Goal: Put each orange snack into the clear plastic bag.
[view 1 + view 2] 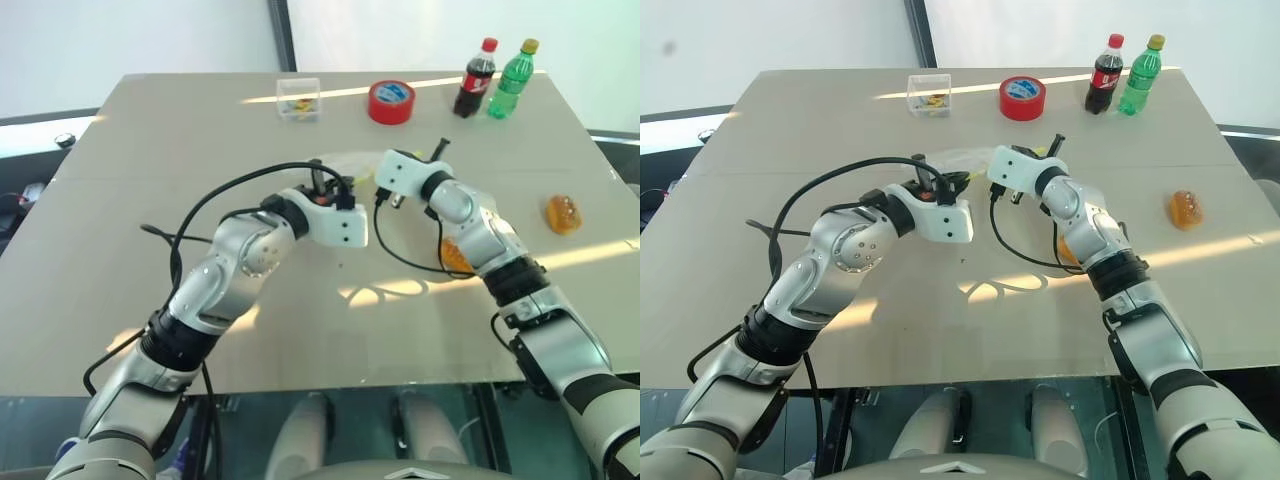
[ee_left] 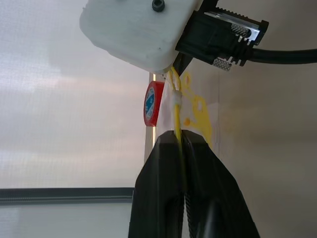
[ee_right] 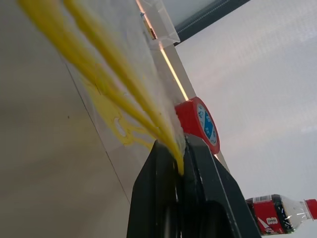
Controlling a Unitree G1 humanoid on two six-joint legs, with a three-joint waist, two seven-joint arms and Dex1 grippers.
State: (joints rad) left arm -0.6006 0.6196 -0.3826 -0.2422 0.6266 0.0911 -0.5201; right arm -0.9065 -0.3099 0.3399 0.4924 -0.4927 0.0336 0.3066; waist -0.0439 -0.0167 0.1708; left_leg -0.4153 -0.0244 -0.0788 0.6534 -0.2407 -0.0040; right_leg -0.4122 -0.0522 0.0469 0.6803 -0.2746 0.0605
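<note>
I have both sets of jaws clamped on the yellow strip of the clear plastic bag (image 3: 106,106), left gripper (image 2: 181,144) and right gripper (image 3: 179,148) pinching it from opposite ends, probably to pull the mouth open. One orange snack (image 1: 563,213) lies well off beyond my right jaws on the tabletop (image 1: 150,150); another (image 1: 455,256) sits under that forearm.

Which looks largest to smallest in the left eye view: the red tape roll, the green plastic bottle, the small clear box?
1. Green plastic bottle, by a small margin.
2. Red tape roll and small clear box: alike, so I do not rank them.
</note>
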